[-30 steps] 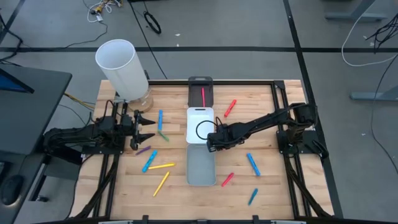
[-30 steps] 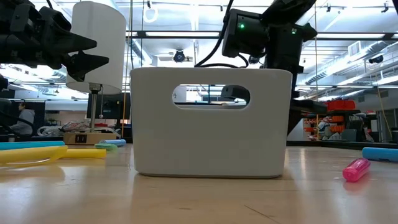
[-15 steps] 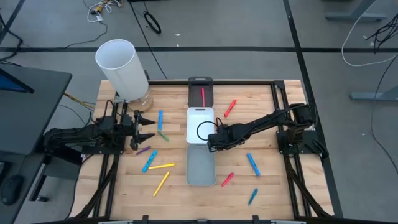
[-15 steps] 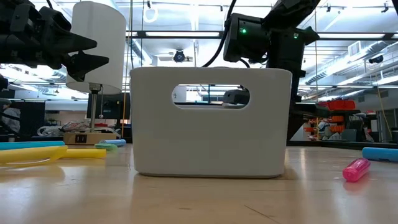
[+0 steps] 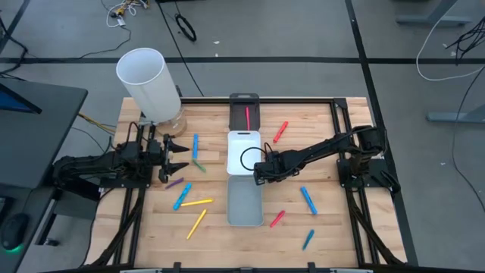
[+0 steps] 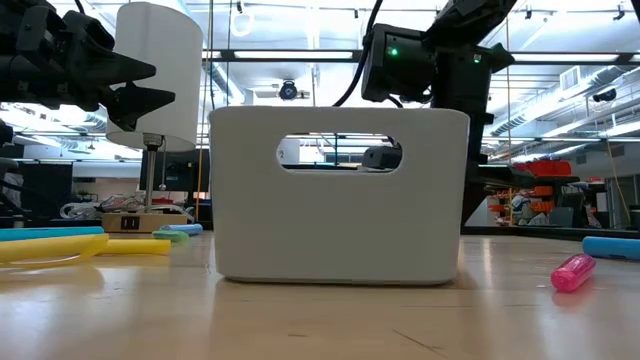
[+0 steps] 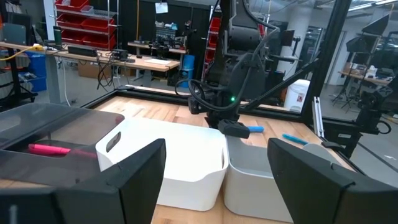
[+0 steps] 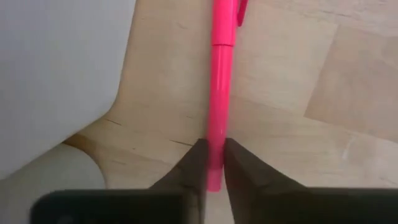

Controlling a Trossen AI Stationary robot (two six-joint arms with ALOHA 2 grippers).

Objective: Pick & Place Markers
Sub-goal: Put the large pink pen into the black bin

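Though hidden overhead, the right claw (image 8: 213, 163) pinches a pink marker (image 8: 221, 87).

Eleven markers (image 5: 308, 200) are showing, three trays (image 5: 245, 200) are sitting in a row, one white cylinder (image 5: 148, 85) is standing, two arms.

Right gripper (image 5: 256, 171) low at table centre — fingers pinched nearly together, left gripper (image 5: 182, 155) spread wide.
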